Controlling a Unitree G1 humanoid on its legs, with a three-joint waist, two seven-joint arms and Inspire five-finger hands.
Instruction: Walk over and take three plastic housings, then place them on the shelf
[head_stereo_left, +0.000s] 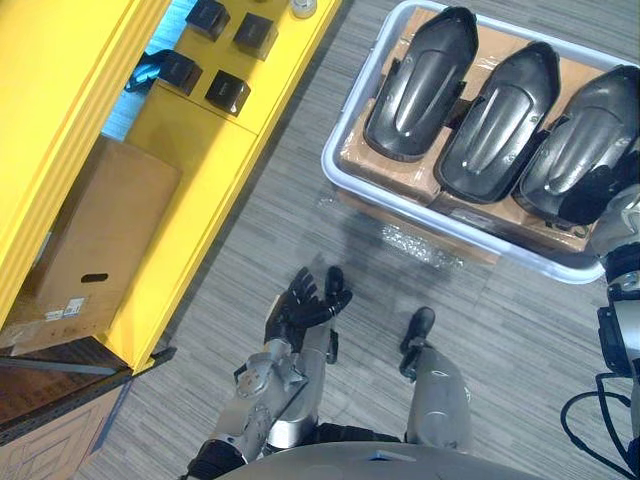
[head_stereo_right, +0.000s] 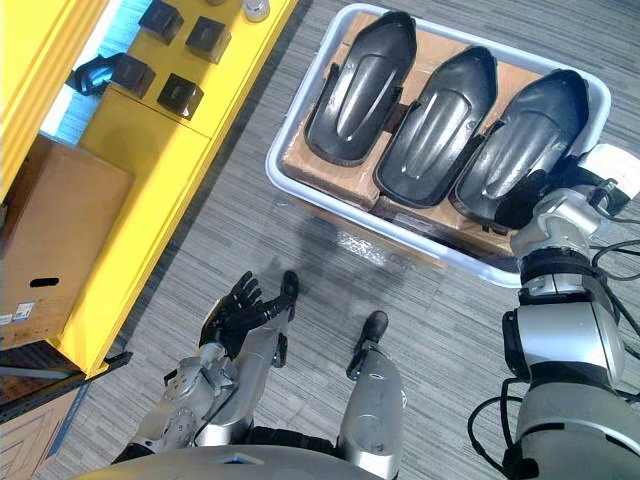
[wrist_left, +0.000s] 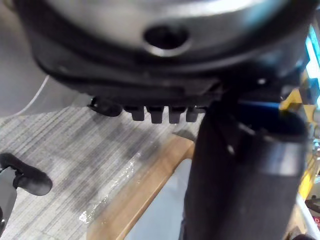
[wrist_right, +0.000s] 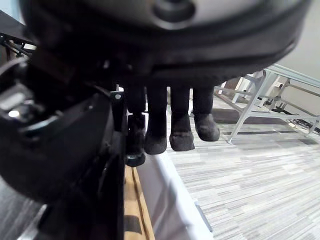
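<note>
cardboard box (head_stereo_left: 105, 215) label (head_stereo_left: 62, 311), print unreadable

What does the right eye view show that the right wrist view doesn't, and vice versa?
Right eye view: three plastic housings side by side in a white tub, the yellow shelf carrying small black boxes, a cardboard box next to it, and the left hand open above the floor. Right wrist view: a metal frame standing on the floor beyond the tub. Both: the right hand, fingers curled, at the tub's rim by the rightmost housing.
</note>
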